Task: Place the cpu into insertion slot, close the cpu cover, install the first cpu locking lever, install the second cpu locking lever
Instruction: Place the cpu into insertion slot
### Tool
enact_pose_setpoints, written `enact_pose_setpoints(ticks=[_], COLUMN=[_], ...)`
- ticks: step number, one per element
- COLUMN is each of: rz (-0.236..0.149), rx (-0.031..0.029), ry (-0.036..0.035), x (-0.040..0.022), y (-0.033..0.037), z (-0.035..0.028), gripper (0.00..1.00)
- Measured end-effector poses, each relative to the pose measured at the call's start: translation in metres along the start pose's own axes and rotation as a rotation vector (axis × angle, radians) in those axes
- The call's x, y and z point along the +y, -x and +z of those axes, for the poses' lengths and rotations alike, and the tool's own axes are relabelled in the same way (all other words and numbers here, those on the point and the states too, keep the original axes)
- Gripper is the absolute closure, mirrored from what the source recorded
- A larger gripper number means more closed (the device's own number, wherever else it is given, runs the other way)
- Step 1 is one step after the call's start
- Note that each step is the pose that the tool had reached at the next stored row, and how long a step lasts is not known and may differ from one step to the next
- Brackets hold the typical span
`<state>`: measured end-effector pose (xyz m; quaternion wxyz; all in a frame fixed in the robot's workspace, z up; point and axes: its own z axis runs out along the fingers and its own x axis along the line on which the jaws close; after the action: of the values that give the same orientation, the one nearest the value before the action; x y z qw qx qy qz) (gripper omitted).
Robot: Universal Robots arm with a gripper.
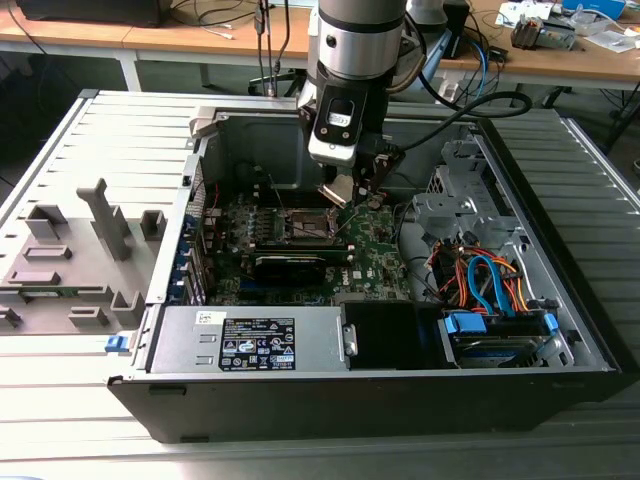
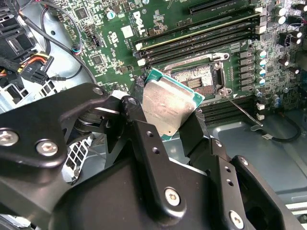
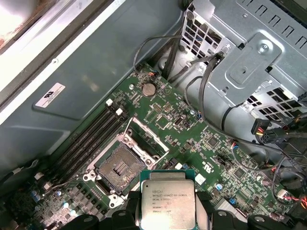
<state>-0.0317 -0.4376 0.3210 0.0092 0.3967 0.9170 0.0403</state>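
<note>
The cpu [image 3: 167,201] has a silvery-beige metal face with dark print and a teal-green border, and the gripper [image 2: 165,122] is matte black. The insertion slot [image 3: 120,167] has a dark brownish-gold centre inside a pale grey metal rim, on the green motherboard [image 3: 192,139]. The computer case [image 1: 260,150] is grey, with orange and blue cables [image 1: 485,275] by its edge at the exterior view's right.

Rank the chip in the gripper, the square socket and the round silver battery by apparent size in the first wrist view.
1 and 2. cpu and insertion slot: they look alike, and the cpu is nearer the camera, so I won't rank them.
3. round battery: clearly smallest.
</note>
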Motion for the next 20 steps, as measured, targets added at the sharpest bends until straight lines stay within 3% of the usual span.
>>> enact_pose_setpoints(ticks=[20], rz=[0.022], rx=[-0.0018], ry=[0.0003], x=[0.0000], y=[0.0000], z=[0.0000], gripper=[0.45])
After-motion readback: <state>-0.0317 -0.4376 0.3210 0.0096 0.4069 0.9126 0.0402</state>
